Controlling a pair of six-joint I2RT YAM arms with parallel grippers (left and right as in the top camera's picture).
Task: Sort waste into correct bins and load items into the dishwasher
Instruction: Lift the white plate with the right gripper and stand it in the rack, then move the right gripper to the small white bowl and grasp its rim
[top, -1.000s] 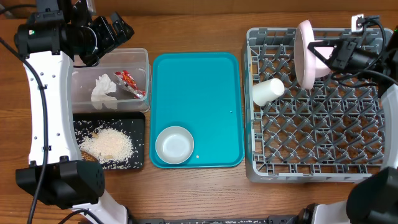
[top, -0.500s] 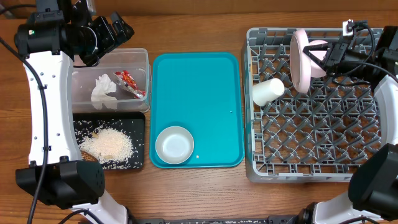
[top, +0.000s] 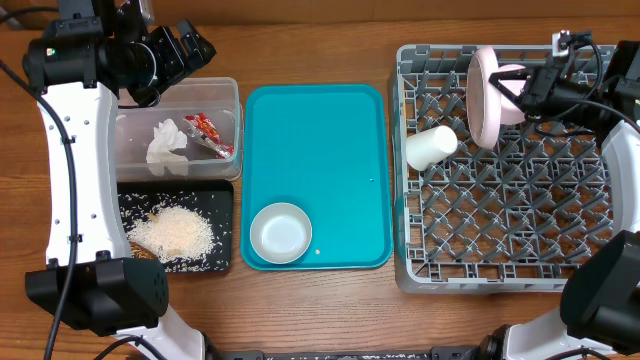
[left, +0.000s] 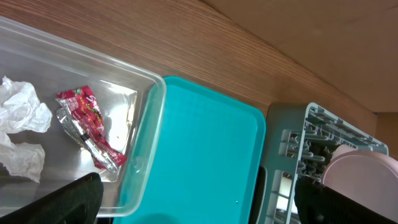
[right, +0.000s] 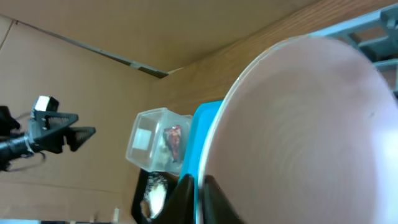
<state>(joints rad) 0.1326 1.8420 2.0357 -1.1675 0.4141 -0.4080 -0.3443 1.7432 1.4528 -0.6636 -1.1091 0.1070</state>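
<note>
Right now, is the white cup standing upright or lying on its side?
On its side: the white cup rests lengthwise across the dish rack pegs.

Long white smooth-shelled link (top: 62, 170) along the left arm, capped at each end by black drum-shaped joint housings (top: 100, 292). Thin black cable (top: 72, 200) running down the white shell. Black angular wrist block (top: 165, 55) at the top. Matt black left fingers (left: 76, 200), rounded at the edges, blurred in the wrist view. Black right wrist (top: 565, 88) with looping black cables and a small white tag (top: 574, 38); curved white link (top: 626, 165) below. Dark, tapering right finger (right: 186, 198).
</note>
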